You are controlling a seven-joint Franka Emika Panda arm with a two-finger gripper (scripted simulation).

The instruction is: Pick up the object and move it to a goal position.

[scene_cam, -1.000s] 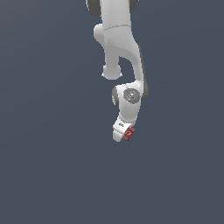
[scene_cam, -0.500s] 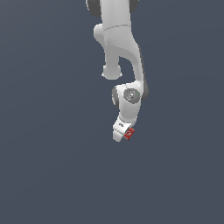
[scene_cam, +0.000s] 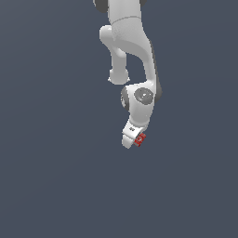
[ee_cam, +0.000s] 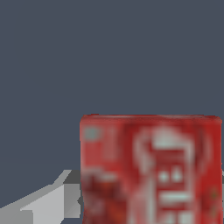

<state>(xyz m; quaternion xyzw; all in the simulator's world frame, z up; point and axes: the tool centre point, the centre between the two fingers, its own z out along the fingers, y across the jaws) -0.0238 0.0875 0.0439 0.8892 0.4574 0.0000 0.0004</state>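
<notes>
The arm has shifted slightly since the earlier frames: gripper and box sit a little further right and higher against the flat grey background.

From the exterior view, the white arm (scene_cam: 132, 51) reaches down and the gripper (scene_cam: 132, 138) carries the red box (scene_cam: 139, 138) at its tip, on the side toward the exterior view's right. The jaws appear closed on the box, though the contact itself is too small to confirm. No goal marker shows, and no container of any kind is in sight.

From the wrist view, the red box (ee_cam: 151, 168) fills much of the picture, its pale lettering blurred. One grey finger (ee_cam: 48, 203) lies just beside the box's edge; the other is out of frame.

My judgement is that the carry is under way. Doing it well means keeping the squeeze steady and travelling smoothly, without jerks or wrist twists that could slide so small a box out.
</notes>
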